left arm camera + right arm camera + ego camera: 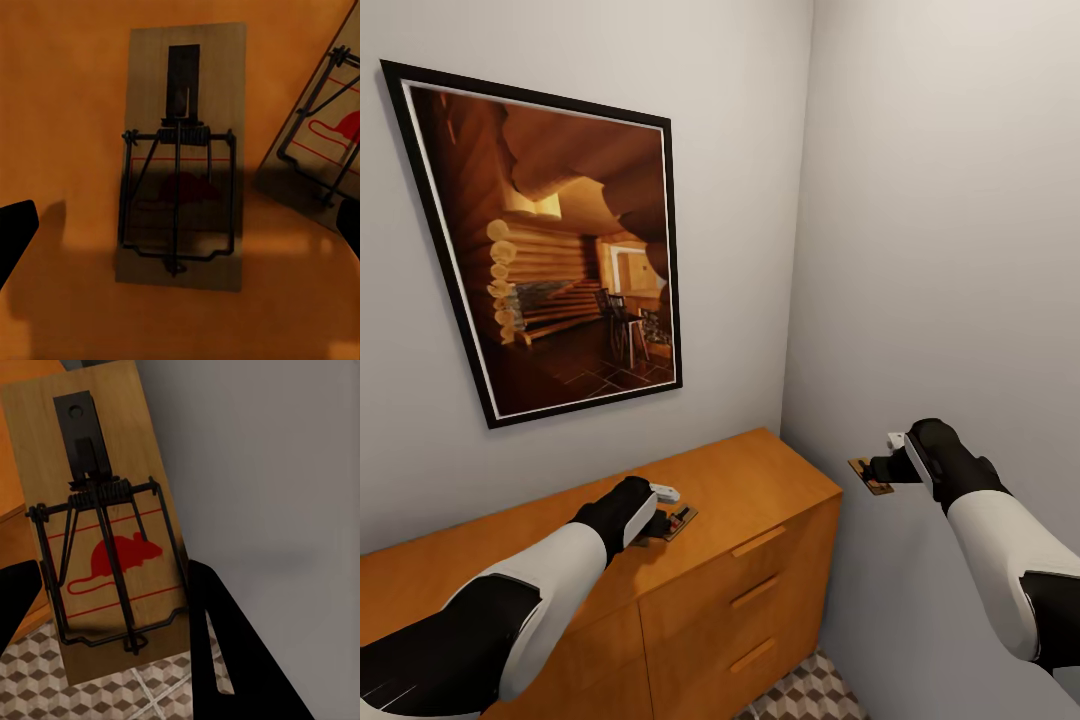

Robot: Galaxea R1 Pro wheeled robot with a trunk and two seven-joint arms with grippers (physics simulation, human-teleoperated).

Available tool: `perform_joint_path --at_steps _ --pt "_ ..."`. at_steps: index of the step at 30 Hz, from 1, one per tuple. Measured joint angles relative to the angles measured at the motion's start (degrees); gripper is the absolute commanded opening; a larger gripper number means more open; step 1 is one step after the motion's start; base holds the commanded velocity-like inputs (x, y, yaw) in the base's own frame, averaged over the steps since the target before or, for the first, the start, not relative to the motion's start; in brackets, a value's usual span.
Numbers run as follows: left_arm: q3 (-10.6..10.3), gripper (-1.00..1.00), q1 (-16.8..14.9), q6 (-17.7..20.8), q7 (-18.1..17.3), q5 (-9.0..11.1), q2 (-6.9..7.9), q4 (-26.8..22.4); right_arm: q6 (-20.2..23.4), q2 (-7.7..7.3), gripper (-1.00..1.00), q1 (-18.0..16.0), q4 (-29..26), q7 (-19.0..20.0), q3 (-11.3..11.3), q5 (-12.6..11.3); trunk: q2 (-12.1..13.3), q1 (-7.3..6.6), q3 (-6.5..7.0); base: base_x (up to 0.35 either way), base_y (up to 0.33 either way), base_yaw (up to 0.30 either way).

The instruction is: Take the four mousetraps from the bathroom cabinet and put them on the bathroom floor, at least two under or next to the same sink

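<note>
Clamped between my right gripper's (882, 468) black fingers (225, 660), one mousetrap (105, 532) hangs in the air beside the cabinet (760, 560). Over the cabinet top my left gripper (660, 520) is spread wide above two more mousetraps (180, 157).

Pale grey walls (920, 200) are meeting in a corner, evenly lit. A black-framed picture (550, 250) of a log-cabin interior is hanging on the left wall. Below it an orange-brown cabinet (760, 590) with three bar-handled drawers is standing against the walls. Cube-patterned floor tiles (810, 695) are showing beside its base.
</note>
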Motion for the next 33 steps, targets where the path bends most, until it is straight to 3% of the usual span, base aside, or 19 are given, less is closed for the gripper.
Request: perform_joint_path --at_steps 33 --pt "0.2 1.00 0.0 0.9 -0.1 0.4 -0.06 0.1 0.0 0.00 -1.00 0.0 0.0 0.0 0.0 0.0 0.0 0.00 0.00 0.000 0.000 0.000"
